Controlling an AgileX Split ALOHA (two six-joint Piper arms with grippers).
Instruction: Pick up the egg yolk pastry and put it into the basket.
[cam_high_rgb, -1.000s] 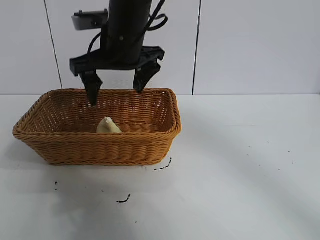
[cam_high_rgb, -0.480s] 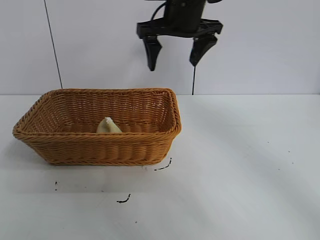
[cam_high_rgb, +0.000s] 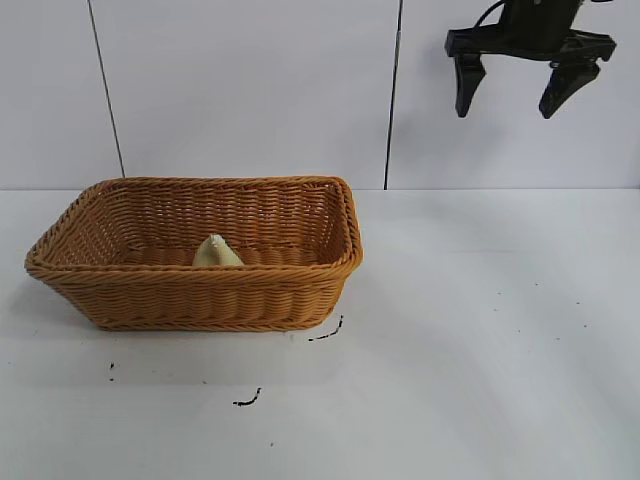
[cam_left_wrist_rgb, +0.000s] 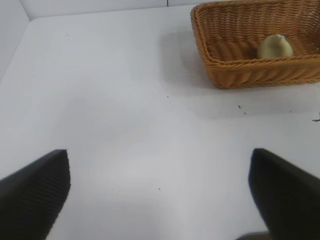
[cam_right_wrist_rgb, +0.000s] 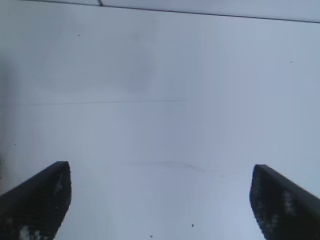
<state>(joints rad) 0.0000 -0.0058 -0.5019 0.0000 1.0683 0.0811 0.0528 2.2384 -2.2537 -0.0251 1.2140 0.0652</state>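
The egg yolk pastry (cam_high_rgb: 216, 253), pale yellow, lies inside the orange-tan wicker basket (cam_high_rgb: 200, 296) at the left of the table. It also shows in the left wrist view (cam_left_wrist_rgb: 274, 47), inside the basket (cam_left_wrist_rgb: 250, 75). My right gripper (cam_high_rgb: 507, 112) is open and empty, high in front of the wall at the upper right, far from the basket. In its own wrist view the right gripper (cam_right_wrist_rgb: 160, 200) has only bare table between its fingers. My left gripper (cam_left_wrist_rgb: 160, 200) is open and empty over bare table, away from the basket; it is out of the exterior view.
The white table (cam_high_rgb: 480, 320) stretches to the right of and in front of the basket. Small black marks (cam_high_rgb: 325, 333) lie on the table just in front of the basket. A white panelled wall (cam_high_rgb: 250, 90) stands behind.
My right gripper rose from just above the basket and swung right to the upper right, open and empty all the while. The pastry and basket have not moved.
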